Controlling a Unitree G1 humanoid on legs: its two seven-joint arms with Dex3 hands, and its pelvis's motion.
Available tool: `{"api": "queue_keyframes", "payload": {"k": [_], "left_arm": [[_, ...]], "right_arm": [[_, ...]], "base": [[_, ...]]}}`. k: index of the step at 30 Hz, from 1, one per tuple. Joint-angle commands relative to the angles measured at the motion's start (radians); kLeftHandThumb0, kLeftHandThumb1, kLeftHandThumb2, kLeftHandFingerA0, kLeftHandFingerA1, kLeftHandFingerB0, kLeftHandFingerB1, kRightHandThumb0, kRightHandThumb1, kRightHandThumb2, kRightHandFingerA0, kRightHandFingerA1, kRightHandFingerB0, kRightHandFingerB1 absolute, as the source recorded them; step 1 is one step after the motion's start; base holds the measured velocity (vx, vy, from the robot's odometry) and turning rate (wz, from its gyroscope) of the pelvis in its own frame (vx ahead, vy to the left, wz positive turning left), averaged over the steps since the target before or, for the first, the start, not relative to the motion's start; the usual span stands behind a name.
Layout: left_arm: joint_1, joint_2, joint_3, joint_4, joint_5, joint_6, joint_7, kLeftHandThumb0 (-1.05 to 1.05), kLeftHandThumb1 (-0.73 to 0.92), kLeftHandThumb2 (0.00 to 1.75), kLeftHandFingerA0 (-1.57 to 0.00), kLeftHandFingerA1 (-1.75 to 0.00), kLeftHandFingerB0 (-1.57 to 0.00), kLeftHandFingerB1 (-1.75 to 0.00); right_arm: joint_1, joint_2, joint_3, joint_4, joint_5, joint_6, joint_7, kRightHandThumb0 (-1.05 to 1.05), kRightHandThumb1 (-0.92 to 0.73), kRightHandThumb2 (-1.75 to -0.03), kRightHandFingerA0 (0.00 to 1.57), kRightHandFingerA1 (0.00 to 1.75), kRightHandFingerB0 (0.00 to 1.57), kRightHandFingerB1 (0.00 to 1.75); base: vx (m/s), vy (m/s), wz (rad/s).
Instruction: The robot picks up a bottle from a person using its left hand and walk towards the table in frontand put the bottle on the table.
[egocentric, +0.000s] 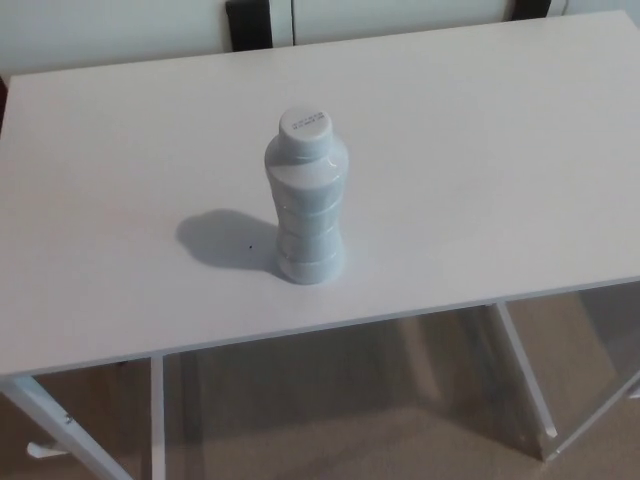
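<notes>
A pale, ribbed plastic bottle (307, 200) with a white cap stands upright on the white table (480, 150), a little in from the front edge near the middle. It casts a shadow to its left. Nothing touches it. Neither of my hands nor any part of my arms shows in the head view, and no person appears.
The table's front edge (330, 325) runs across the lower part of the picture, with white legs (70, 425) and a beige floor below. Two dark upright strips show behind the far edge against light panels.
</notes>
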Motion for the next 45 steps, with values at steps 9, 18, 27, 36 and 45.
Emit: {"api": "queue_keyframes", "payload": {"k": [9,18,27,36,45], "left_arm": [[-0.517,-0.141,-0.019,0.983,0.245,-0.131,0.56,-0.44,0.55,0.61,-0.65,-0.48,-0.6,-0.45],[-0.63,-0.148,-0.012,1.342,0.28,-0.236,0.809,-0.51,0.72,0.61,-0.63,-0.79,-0.56,-0.44],[-0.66,-0.092,-0.065,1.435,0.302,-0.302,0.741,-0.52,0.75,0.63,-0.5,-0.5,-0.46,-0.39],[-0.721,-0.086,-0.097,1.5,0.32,-0.364,0.753,-0.48,0.72,0.62,-0.45,-0.45,-0.45,-0.4],[-0.754,-0.086,-0.104,1.564,0.336,-0.406,0.768,-0.47,0.55,0.91,-0.4,-0.57,-0.32,-0.51]], "right_arm": [[0.026,0.019,-0.028,0.022,0.001,-0.035,-0.114,-0.35,-0.66,-0.59,0.73,0.43,0.57,0.39],[0.017,0.03,-0.015,0.025,-0.013,-0.033,-0.123,-0.33,-0.66,-0.6,0.75,0.45,0.59,0.4],[-0.014,0.037,-0.021,0.023,-0.004,-0.012,-0.115,-0.34,-0.66,-0.59,0.73,0.43,0.57,0.38],[-0.039,0.035,-0.014,0.021,-0.012,-0.012,-0.107,-0.35,-0.65,-0.59,0.74,0.43,0.58,0.38],[-0.05,0.036,-0.023,0.023,-0.006,0.013,-0.104,-0.37,-0.66,-0.6,0.75,0.44,0.59,0.39]], "base": [[0.0,0.0,0.0],[0.0,0.0,0.0],[0.0,0.0,0.0],[0.0,0.0,0.0],[0.0,0.0,0.0]]}}
